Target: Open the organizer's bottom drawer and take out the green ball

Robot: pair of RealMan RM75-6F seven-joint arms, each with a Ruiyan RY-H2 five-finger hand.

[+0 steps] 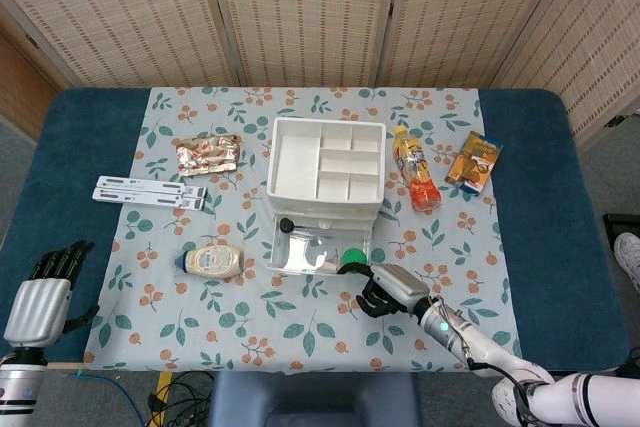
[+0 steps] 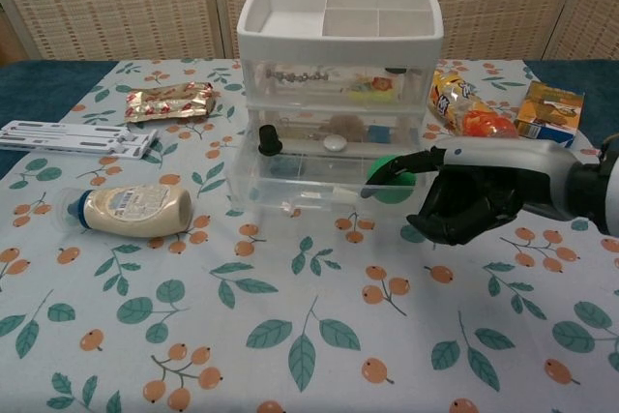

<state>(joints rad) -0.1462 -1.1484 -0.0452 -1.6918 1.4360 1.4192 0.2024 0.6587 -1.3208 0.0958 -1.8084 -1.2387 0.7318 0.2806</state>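
Observation:
The white organizer (image 1: pixel 325 169) (image 2: pixel 338 41) stands mid-table with its clear bottom drawer (image 1: pixel 312 249) (image 2: pixel 319 181) pulled far out toward me. The green ball (image 1: pixel 352 256) (image 2: pixel 392 178) lies in the drawer's front right corner. My right hand (image 1: pixel 385 290) (image 2: pixel 476 202) sits just right of that corner, most fingers curled in with nothing in them and one stretched out to touch the drawer's front rim beside the ball. My left hand (image 1: pixel 45 292) rests off the cloth at the lower left of the head view, fingers apart and holding nothing.
A mayonnaise bottle (image 1: pixel 212 261) (image 2: pixel 131 210) lies left of the drawer. Further left and back are white strips (image 1: pixel 150 192) (image 2: pixel 73 137) and a snack packet (image 1: pixel 207 154) (image 2: pixel 169 101). An orange drink bottle (image 1: pixel 415 169) (image 2: pixel 464 108) and an orange box (image 1: pixel 475 160) (image 2: pixel 549 113) lie right of the organizer.

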